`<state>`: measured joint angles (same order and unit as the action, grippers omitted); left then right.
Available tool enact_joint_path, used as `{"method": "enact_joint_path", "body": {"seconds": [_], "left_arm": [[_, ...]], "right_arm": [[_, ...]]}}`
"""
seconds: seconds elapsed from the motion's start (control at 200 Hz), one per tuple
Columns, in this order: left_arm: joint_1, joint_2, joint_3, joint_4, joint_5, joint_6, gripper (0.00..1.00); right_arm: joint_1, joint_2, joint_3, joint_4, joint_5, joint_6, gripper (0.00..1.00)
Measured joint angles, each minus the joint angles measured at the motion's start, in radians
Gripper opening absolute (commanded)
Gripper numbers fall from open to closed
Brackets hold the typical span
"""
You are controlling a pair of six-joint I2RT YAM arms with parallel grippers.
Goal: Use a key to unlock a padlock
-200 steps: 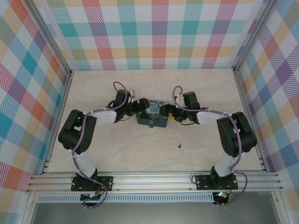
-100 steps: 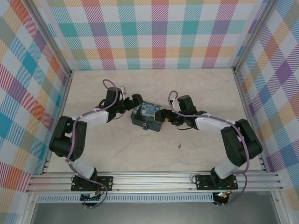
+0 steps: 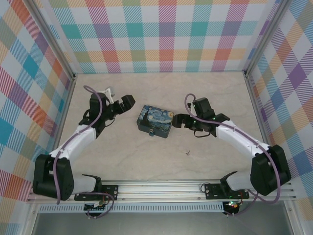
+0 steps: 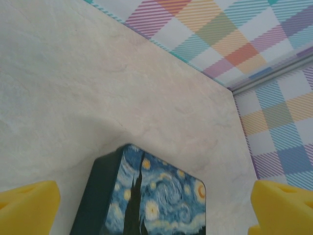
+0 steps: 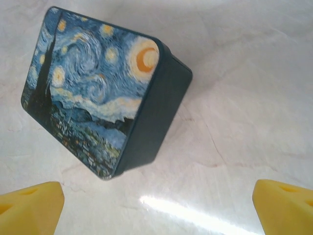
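Both pairs of jaws stand spread wide with nothing between them. The left gripper [image 3: 126, 102] sits to the left of the box, clear of it, and the right gripper [image 3: 177, 119] sits just beside the box's right end. Each wrist view shows two fingertips [image 4: 27, 205] capped in matte yellow wedges, four in all, with bare table between the right pair [image 5: 29, 205].

One box [image 3: 154, 121] lies flat between the two grippers. It is a rounded rectangle with a glossy lid painted in blue and yellow swirls and plain dark side walls [image 5: 151, 122].

One padlock [image 3: 151, 132], a tiny blue dot, sits at the box's near wall; its shackle is too small to make out.

One key [image 3: 187, 152], a thin dark sliver, lies alone on the table, well apart from the box, nearer the arm bases and to the right.

The table [image 3: 215, 88] is pale, smooth and faintly veined like marble. Pastel plaid walls [image 3: 161, 34] enclose it on three sides.
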<state>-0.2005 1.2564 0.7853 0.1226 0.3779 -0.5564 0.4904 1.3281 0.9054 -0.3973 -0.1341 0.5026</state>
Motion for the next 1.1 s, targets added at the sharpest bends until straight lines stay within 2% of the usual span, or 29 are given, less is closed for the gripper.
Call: {"method": "enact_joint_path", "body": {"seconds": [0.22, 0.36, 0.555, 0.78, 1.1], "left_arm": [[0.0, -0.235, -0.177, -0.074, 0.04, -0.011, 1.0], [0.0, -0.322, -0.254, -0.075, 0.059, -0.04, 1.0], [0.0, -0.322, -0.294, -0.075, 0.075, -0.057, 1.0], [0.0, -0.284, -0.294, -0.062, 0.085, -0.061, 1.0], [0.0, -0.282, -0.294, -0.041, 0.085, -0.061, 1.0]], "right_arm": [[0.0, -0.051, -0.022, -0.145, 0.013, 0.05, 0.9], [0.01, -0.061, -0.058, -0.211, 0.019, 0.094, 0.87], [0.049, -0.052, -0.102, -0.264, 0.022, 0.153, 0.78], [0.107, 0.037, -0.108, -0.278, 0.038, 0.201, 0.65], [0.12, 0.119, -0.109, -0.278, 0.115, 0.235, 0.53]]}}
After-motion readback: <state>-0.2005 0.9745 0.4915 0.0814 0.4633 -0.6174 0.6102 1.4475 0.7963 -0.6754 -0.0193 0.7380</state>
